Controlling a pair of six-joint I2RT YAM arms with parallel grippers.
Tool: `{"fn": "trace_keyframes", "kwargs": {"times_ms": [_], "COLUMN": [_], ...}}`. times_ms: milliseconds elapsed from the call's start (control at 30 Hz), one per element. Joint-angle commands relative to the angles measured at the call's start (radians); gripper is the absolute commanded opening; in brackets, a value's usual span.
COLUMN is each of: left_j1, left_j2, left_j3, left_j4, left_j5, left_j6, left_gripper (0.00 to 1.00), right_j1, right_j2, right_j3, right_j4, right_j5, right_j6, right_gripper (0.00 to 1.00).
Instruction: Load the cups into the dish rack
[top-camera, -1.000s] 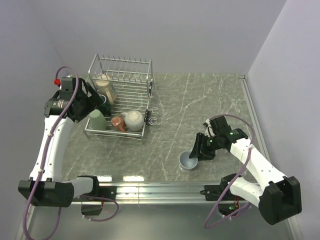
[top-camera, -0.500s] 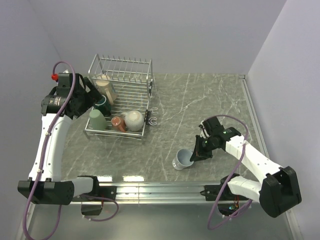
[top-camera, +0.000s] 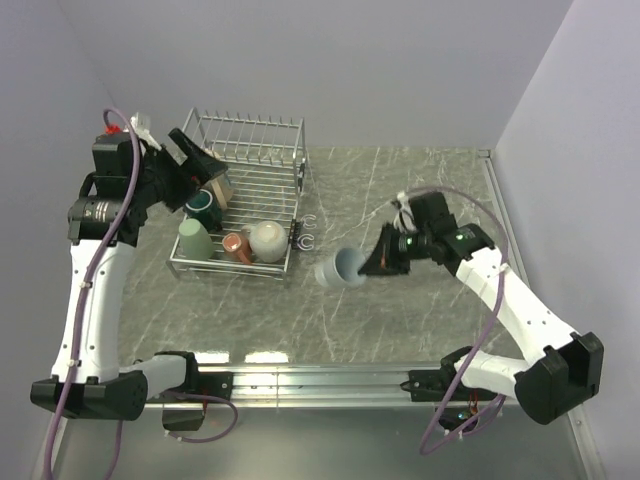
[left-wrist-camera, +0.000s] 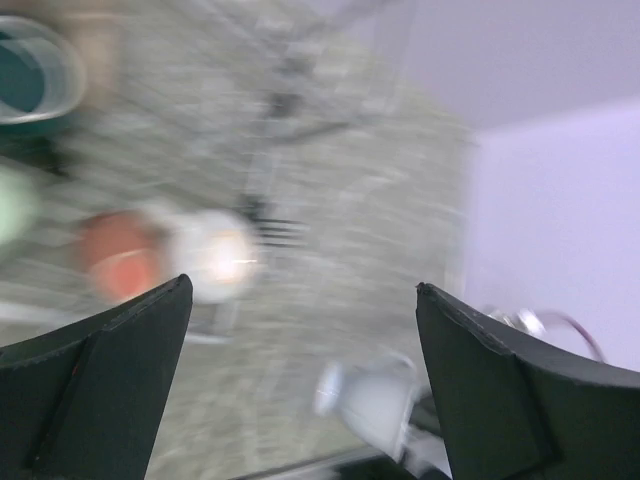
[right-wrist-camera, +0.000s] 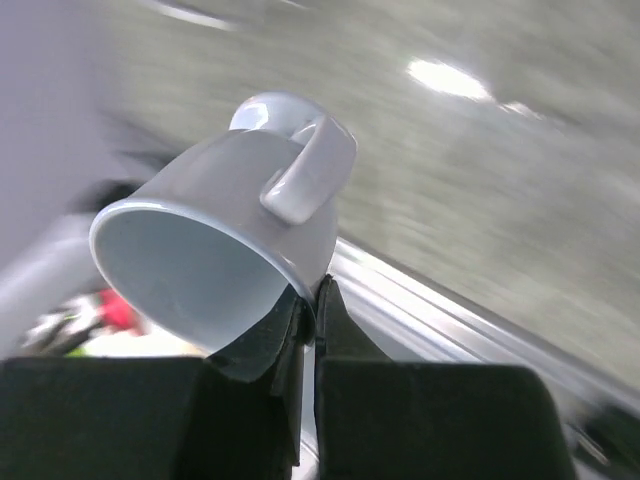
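Observation:
My right gripper is shut on the rim of the light blue-grey cup and holds it tilted above the table, right of the dish rack; the pinch shows in the right wrist view, cup mouth toward the camera. The rack holds the tall tan cup, dark green cup, pale green cup, red-brown cup and cream cup. My left gripper is open and empty, raised above the rack's left end. The left wrist view is blurred; its fingers stand wide apart.
Two small metal hooks stick out from the rack's right side over the marble table. A metal rail runs along the near edge. Walls close in on the left, the back and the right.
My right gripper lifted the blue-grey cup off the table and carried it left and away from me toward the rack. My left gripper rose up and back from the rack's left side.

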Motion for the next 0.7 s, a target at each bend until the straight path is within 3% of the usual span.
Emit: {"fn": "trace_keyframes", "kwargs": {"times_ms": [0,133,200,367,500,667], "left_j1": [-0.001,-0.002,-0.005,-0.030,-0.048,-0.125], "left_j2": [-0.037,-0.027,-0.001,0.038,0.082,0.073], "left_j3": [-0.013,-0.063,-0.049,-0.015,0.035,-0.055], "left_j4": [0.307,0.509,0.529,0.592,0.530,0.733], "left_j5": [0.377,0.517,0.536,0.600,0.625,0.639], "left_j6": [-0.103,-0.304,-0.354,-0.538,-0.605,-0.835], "left_gripper": [0.99,0.99,0.99,0.99,0.99,1.00], "right_j1": [-0.019,-0.045,-0.060,-0.070,-0.071,-0.067], "right_j2": [-0.020,0.027,0.052,0.155,0.207,0.204], "right_j3": [0.162,0.234,0.279,0.475,0.615,0.601], "right_j4": [0.323,0.575,0.605,0.564,0.463,0.510], "right_j5": [-0.304,-0.403,-0.398,-0.331,-0.206,-0.081], "right_j6": [0.187,0.374,0.399,0.316,0.213,0.167], "right_gripper": [0.00,0.00,0.00,0.00,0.00,0.00]}}
